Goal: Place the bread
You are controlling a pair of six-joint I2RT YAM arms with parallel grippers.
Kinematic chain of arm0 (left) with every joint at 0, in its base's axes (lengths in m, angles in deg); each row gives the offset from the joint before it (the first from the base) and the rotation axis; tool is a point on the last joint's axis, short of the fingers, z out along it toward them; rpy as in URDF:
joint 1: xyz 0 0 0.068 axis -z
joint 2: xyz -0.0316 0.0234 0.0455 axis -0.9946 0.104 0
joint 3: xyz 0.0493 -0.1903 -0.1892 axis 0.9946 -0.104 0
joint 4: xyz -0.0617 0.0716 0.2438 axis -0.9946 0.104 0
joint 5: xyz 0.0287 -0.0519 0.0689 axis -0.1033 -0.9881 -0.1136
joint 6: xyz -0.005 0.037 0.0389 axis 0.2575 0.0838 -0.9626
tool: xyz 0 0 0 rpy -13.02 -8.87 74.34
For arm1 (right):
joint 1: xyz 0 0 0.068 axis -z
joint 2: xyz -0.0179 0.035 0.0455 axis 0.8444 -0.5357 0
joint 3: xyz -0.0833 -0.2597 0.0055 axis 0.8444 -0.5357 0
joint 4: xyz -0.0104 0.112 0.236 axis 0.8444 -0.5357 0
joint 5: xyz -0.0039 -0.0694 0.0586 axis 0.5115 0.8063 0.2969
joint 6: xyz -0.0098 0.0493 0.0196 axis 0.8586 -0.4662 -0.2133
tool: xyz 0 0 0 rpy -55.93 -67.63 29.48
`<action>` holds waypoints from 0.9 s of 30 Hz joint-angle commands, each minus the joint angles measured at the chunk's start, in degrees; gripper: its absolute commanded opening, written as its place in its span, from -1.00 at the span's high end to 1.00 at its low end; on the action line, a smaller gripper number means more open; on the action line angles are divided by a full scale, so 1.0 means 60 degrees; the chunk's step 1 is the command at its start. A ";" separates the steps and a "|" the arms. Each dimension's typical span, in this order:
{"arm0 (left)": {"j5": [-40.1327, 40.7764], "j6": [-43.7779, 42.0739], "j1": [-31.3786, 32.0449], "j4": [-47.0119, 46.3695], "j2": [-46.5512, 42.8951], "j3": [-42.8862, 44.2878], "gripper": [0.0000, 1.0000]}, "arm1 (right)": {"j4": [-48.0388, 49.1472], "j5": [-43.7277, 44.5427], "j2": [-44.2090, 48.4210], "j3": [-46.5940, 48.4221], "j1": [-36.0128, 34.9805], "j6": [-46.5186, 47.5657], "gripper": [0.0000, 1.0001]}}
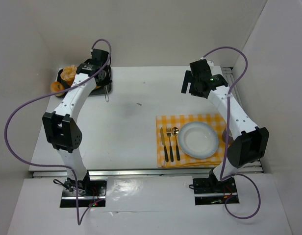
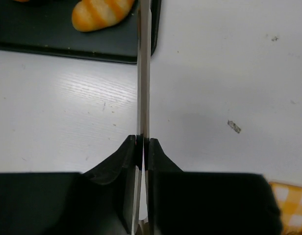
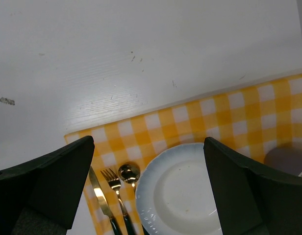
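Bread rolls (image 1: 68,73) lie on a black tray (image 1: 100,90) at the table's far left. One striped roll (image 2: 99,12) shows in the left wrist view on the tray (image 2: 67,41). My left gripper (image 1: 103,78) (image 2: 142,142) is shut on metal tongs (image 2: 143,73), whose closed tips reach the tray's right edge beside the roll. A white plate (image 1: 198,139) (image 3: 185,191) sits empty on a yellow checked placemat (image 1: 190,122). My right gripper (image 1: 190,83) (image 3: 148,147) is open and empty, held above the placemat's far edge.
A knife (image 1: 164,144), fork (image 1: 169,142) and spoon (image 1: 176,142) lie on the placemat left of the plate. White walls close in the table on the left, back and right. A small dark speck (image 1: 138,104) lies mid-table.
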 commanded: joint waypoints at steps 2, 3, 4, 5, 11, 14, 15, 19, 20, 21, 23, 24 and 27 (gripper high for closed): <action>0.0286 -0.0463 -0.0404 0.1279 0.0884 0.1219 0.39 | 0.0035 0.0031 0.0116 0.0506 0.0034 0.0123 -1.00; 0.0285 -0.0550 -0.0506 0.1395 0.0886 0.1353 0.28 | 0.0035 0.0118 0.0116 0.0506 0.0034 0.0123 -1.00; 0.0053 -0.0550 -0.0696 0.1396 0.1031 0.1586 0.22 | 0.0035 0.0119 0.0116 0.0593 0.0034 0.0123 -1.00; 0.0050 -0.0637 -0.0799 0.1396 0.1178 0.1719 0.18 | 0.0035 0.0119 0.0116 0.0594 0.0034 0.0123 -1.00; -0.0271 -0.0638 -0.1196 0.1513 0.1778 0.2598 0.16 | -0.0067 0.0119 0.0015 0.0594 0.0034 0.0123 -1.00; -0.0360 -0.0638 -0.1284 0.1629 0.2042 0.2891 0.11 | -0.0067 0.0119 0.0014 0.0697 0.0034 0.0123 -1.00; -0.0360 -0.0638 -0.1284 0.1630 0.2043 0.2893 0.11 | -0.0154 0.0119 0.0014 0.0697 0.0034 0.0123 -1.00; -0.0199 -0.0741 -0.1284 0.1529 0.2043 0.2777 0.11 | -0.0155 0.0119 -0.0074 0.0785 0.0034 0.0123 -1.00; -0.0199 -0.0741 -0.1284 0.1528 0.2043 0.2775 0.08 | -0.0155 0.0119 -0.0074 0.0785 0.0034 0.0123 -1.00; -0.0199 -0.0741 -0.1284 0.1426 0.2043 0.2775 0.08 | -0.0155 0.0119 -0.0161 0.0872 0.0034 0.0123 -1.00; -0.0199 -0.0741 -0.1284 0.1425 0.2043 0.2775 0.08 | -0.0155 0.0119 -0.0162 0.0872 0.0034 0.0123 -1.00; -0.0199 -0.0741 -0.1284 0.1425 0.2145 0.2775 0.08 | -0.0155 0.0119 -0.0249 0.0872 0.0034 0.0123 -1.00; -0.0199 -0.0828 -0.1284 0.1425 0.2263 0.2878 -0.09 | -0.0155 0.0119 -0.0250 0.0975 0.0034 0.0123 -1.00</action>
